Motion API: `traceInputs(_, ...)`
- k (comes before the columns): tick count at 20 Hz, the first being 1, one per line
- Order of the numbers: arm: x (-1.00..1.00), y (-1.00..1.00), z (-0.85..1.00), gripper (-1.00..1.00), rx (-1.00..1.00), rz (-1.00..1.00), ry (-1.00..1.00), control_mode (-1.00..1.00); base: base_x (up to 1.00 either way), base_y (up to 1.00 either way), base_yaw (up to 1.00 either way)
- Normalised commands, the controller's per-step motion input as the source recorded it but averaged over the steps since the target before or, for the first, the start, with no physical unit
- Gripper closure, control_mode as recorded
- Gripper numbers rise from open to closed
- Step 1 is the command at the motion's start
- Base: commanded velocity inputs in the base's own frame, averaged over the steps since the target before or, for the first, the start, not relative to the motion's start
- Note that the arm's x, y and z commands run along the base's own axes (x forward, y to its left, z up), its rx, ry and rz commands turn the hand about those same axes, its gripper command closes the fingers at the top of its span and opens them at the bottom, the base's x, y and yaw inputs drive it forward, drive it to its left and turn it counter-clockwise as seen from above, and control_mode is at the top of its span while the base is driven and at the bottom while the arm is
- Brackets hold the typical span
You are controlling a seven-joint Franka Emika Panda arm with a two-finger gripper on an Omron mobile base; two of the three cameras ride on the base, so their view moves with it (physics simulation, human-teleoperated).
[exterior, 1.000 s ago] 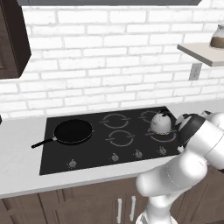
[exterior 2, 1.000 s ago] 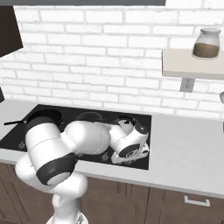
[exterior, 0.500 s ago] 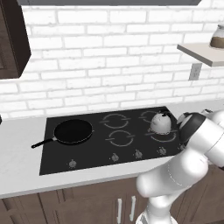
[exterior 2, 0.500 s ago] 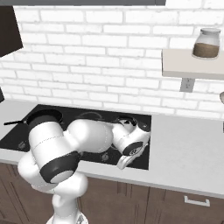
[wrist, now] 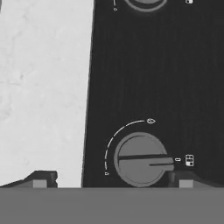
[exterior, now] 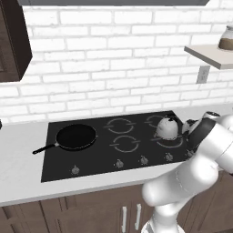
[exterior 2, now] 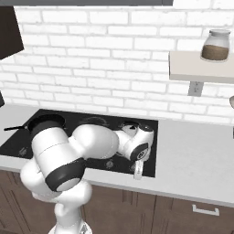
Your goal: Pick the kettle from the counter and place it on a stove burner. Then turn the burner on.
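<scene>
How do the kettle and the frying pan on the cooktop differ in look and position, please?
The kettle is a pale, rounded dome with a dark top; the frying pan is flat, round and black with a long handle. The kettle stands at the right end of the cooktop, close to the robot's arm; the frying pan sits at the left end. The kettle is narrower than the frying pan. Both rest on the cooktop.
</scene>
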Motion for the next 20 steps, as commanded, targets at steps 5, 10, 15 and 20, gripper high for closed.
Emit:
traceInputs(5,0.0,-0.01,0.14,-1.0,-0.04,0.89,-0.24,-1.0,0.0,0.0,0.0)
traceInputs(10,0.0,-0.04,0.17,-1.0,-0.03,0.94,-0.18,-1.0,0.0,0.0,0.0)
traceInputs(15,-0.23,0.0,0.67,-1.0,-0.01,0.72,-0.33,-1.0,0.0,0.0,0.0)
traceInputs(20,-0.21,-0.08,1.0,-1.0,0.0,0.68,-0.43,-1.0,0.0,0.0,0.0)
